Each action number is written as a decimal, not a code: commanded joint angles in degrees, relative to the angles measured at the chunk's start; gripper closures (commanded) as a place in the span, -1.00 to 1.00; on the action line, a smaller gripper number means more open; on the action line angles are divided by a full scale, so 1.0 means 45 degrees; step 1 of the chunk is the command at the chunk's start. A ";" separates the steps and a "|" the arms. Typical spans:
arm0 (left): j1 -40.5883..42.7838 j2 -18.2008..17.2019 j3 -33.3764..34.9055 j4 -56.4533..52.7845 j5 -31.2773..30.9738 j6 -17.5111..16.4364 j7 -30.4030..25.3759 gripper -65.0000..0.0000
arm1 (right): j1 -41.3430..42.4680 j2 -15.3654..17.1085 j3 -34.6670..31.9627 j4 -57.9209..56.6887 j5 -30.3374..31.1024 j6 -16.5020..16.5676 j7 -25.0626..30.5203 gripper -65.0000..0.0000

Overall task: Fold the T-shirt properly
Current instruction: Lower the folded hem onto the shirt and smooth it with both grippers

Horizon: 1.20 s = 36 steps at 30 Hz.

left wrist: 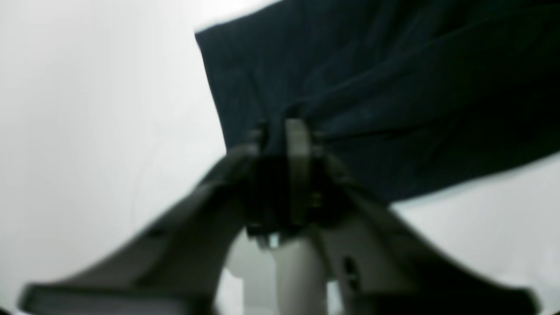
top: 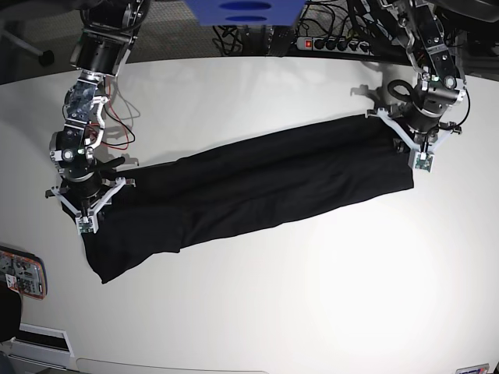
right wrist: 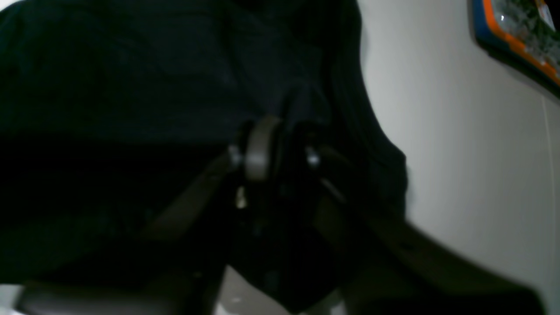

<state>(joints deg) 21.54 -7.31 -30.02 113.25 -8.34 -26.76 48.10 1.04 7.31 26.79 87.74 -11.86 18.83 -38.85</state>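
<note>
Both arms reach down from the far side, wrists bent so each claw points downward. The left claw (left wrist: 284, 131) is pinched tight on dark cloth. The right claw (right wrist: 273, 144) is likewise closed on cloth gathered between its fingers.

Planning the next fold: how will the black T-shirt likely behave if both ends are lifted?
The T-shirt will probably sag in the middle: it is soft cloth, creased along its length. It puckers where the left gripper pinches it, so likely floppy. The right gripper also clamps cloth, suggesting little slipping.
</note>
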 commanded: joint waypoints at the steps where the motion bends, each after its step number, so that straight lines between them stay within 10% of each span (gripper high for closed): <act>1: -0.0069 -0.0143 0.0000 0.0259 -0.0013 0.0038 -0.0227 0.53 | 0.0228 0.0143 0.0016 0.0242 0.0105 -0.0092 0.0282 0.55; 9: -0.0049 -0.0143 -0.0020 0.0337 0.0026 0.0038 -0.0227 0.18 | 0.0228 0.0143 0.0094 0.0653 0.0105 -0.0092 0.0282 0.34; 36: -0.2941 0.0111 0.0742 -0.4996 -0.0071 0.0038 -0.0246 0.16 | 0.0248 0.0104 -0.0355 0.2352 0.0164 -0.0092 0.0340 0.34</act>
<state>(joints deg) 8.80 -6.63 -26.81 90.76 -10.15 -27.07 44.82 1.15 7.29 25.08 97.08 -11.62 18.70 -38.72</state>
